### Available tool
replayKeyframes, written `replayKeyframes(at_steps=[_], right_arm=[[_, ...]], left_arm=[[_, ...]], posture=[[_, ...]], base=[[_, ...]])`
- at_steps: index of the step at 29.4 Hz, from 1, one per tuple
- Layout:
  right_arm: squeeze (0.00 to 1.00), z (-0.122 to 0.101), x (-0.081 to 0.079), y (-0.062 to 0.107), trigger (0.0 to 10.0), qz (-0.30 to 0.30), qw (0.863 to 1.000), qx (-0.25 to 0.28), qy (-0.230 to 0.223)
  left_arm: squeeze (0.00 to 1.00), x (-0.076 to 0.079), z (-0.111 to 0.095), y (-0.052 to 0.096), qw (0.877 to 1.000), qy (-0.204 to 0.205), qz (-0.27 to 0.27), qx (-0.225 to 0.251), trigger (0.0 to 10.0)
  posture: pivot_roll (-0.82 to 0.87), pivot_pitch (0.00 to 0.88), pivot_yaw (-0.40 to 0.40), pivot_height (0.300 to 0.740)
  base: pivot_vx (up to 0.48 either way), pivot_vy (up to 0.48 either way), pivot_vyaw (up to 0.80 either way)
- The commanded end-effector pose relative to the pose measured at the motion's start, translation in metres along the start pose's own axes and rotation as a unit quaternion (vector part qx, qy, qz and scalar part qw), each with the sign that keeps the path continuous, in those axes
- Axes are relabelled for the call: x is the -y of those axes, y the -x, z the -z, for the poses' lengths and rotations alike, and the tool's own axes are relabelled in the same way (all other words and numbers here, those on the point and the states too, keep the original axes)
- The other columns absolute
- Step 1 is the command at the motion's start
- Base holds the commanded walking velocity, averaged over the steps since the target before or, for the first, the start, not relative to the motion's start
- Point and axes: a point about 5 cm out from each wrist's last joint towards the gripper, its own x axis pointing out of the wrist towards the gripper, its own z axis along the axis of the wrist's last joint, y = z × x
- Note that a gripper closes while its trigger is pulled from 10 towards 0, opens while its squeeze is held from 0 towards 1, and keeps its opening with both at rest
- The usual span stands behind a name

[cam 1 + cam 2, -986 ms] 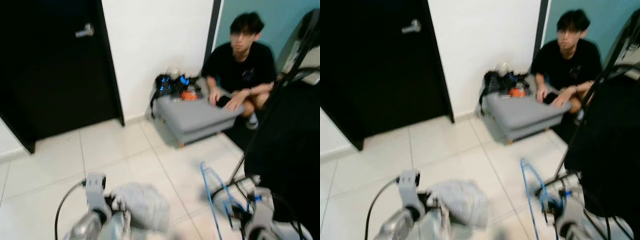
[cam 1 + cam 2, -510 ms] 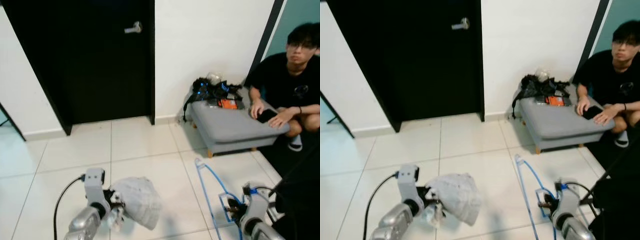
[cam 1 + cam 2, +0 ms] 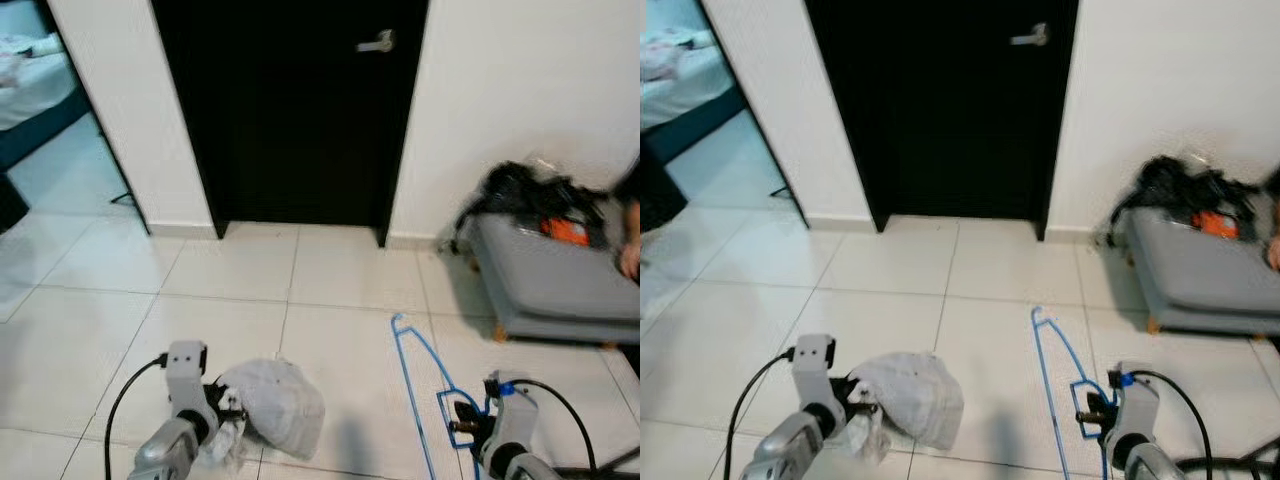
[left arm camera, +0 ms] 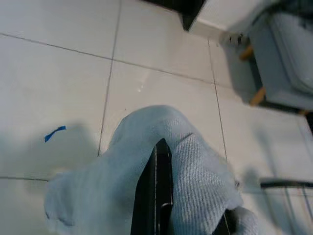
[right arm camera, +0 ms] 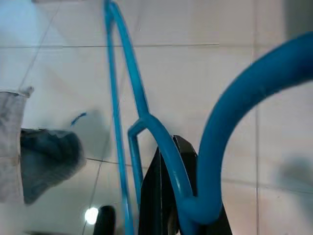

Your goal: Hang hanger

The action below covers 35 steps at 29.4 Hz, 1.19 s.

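The right gripper (image 3: 462, 428) has its jaws closed on the blue hanger (image 3: 425, 355), gripping it near the notched shoulder; the hanger's long wire runs forward and up from the grip, its small hook end lying toward the black door (image 3: 290, 110). In the right wrist view the blue wire (image 5: 146, 122) crosses directly over the black fingers (image 5: 161, 196), which confirms a firm hold. The left gripper (image 3: 855, 408) has its jaws closed on a bundled pale grey cloth (image 3: 905, 395), apparently a garment, carried low above the tiled floor (image 3: 250, 290). The left wrist view shows one black finger lying bare on top of the cloth (image 4: 146, 186).

No rail or hook for hanging is in sight. Ahead stand the door with its lever handle (image 3: 377, 42), a white wall, and at the right a grey footstool (image 3: 560, 285) bearing a dark bag (image 3: 515, 190).

Judgement: the step in hand is carrying the hanger toward a hanging place. To do it well, the robot should keep the grip steady so the wire does not swing, hold the hook end clear of the floor and footstool, and turn until a rail comes into sight before raising the arm.
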Motion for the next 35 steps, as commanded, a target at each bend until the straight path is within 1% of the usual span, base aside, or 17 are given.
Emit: replayKeyframes(at_steps=[1,14,17,18,20,25,33,35], right_arm=[[0.00,0.003,-0.005,-0.001,10.0,-0.007,1.000,-0.002,0.000],[0.00,0.003,-0.005,0.000,10.0,-0.006,1.000,0.002,-0.002],[0.00,0.003,-0.004,0.000,10.0,-0.005,1.000,0.004,-0.007],[0.00,0.002,-0.003,0.000,10.0,-0.003,1.000,0.005,-0.017],[0.00,0.002,-0.003,0.000,10.0,-0.003,1.000,0.008,-0.018],[0.00,0.001,-0.004,0.001,10.0,-0.008,1.000,0.008,-0.004],[0.00,0.000,-0.005,0.001,10.0,-0.009,1.000,0.012,-0.002],[0.00,-0.001,-0.004,0.001,10.0,-0.009,1.000,0.018,-0.009]], left_arm=[[0.00,-0.005,-0.004,0.002,1.000,-0.003,-0.005,0.011,10.0],[0.00,-0.006,-0.004,0.001,1.000,-0.004,-0.006,0.008,10.0],[0.00,-0.007,-0.005,0.001,1.000,-0.003,-0.009,0.012,10.0],[0.00,-0.008,-0.008,0.002,1.000,-0.002,-0.014,0.023,10.0],[0.00,-0.009,-0.009,0.002,1.000,-0.001,-0.016,0.027,10.0],[0.00,-0.008,-0.011,0.002,0.999,-0.001,-0.016,0.035,10.0],[0.00,-0.007,-0.016,0.001,0.999,0.017,-0.018,0.046,10.0],[0.00,-0.008,-0.027,-0.002,0.998,0.009,-0.018,0.061,10.0]], posture=[[0.00,0.047,-0.012,0.740],[0.02,0.047,-0.023,0.740],[0.03,0.046,-0.025,0.740],[0.03,0.052,-0.029,0.740],[0.03,0.052,-0.029,0.740],[0.03,0.054,-0.029,0.740],[0.02,0.057,-0.028,0.740],[0.03,0.059,-0.028,0.740]], base=[[0.000,0.000,0.78],[0.000,0.000,0.78],[0.292,0.000,0.00],[0.375,0.000,0.00],[0.375,0.000,0.00],[0.376,0.000,0.00],[0.408,0.000,0.71],[0.426,0.000,0.00]])
